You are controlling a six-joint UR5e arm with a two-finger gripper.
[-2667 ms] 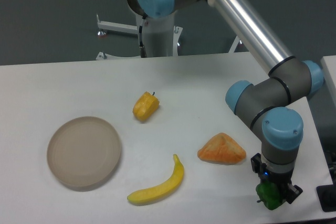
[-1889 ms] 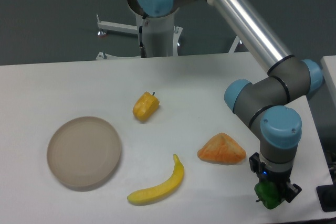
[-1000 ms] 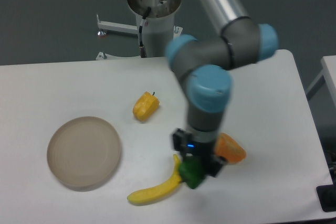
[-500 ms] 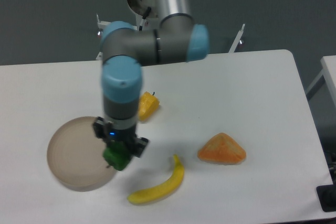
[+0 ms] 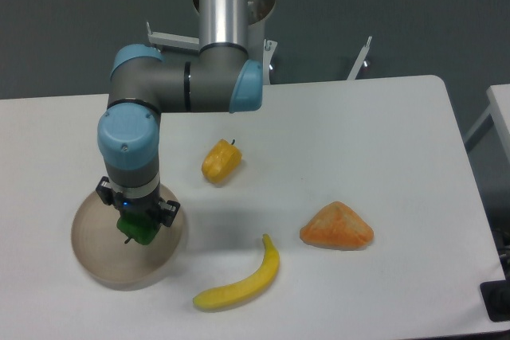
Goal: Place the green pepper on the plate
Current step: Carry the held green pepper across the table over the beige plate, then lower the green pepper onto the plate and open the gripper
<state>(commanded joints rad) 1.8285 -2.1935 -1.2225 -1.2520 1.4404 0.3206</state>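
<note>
1. Green shows between the fingers of the end effector (image 5: 137, 225): it is closed on the pepper (image 5: 138, 230), which hangs over the plate (image 5: 100, 264), roughly above its middle.
2. Whether the pepper already touches the plate, or how far above it it may be, I cannot tell from this single view.
3. The plate sits at the left of the white counter (image 5: 382, 141). A yellow pepper (image 5: 221, 162) lies up and to the right of it, a banana (image 5: 242, 277) just beside its lower right rim, and an orange wedge (image 5: 336, 227) well apart on the right.
4. The step in hand, as I judge it, is the set-down. The pepper is already well inside the rim, so little or no sideways correction seems needed.
5. To do it well: lower straight down and slowly until the pepper's underside meets the plate, then part the fingers gently.
6. The pepper is lobed and glossy, so it may tip or roll once free. Releasing near the centre gives it room to settle without going over the low rim.
7. Lift straight up afterwards, fingers spread wide enough not to drag the stem or nudge the pepper towards the banana.
</note>
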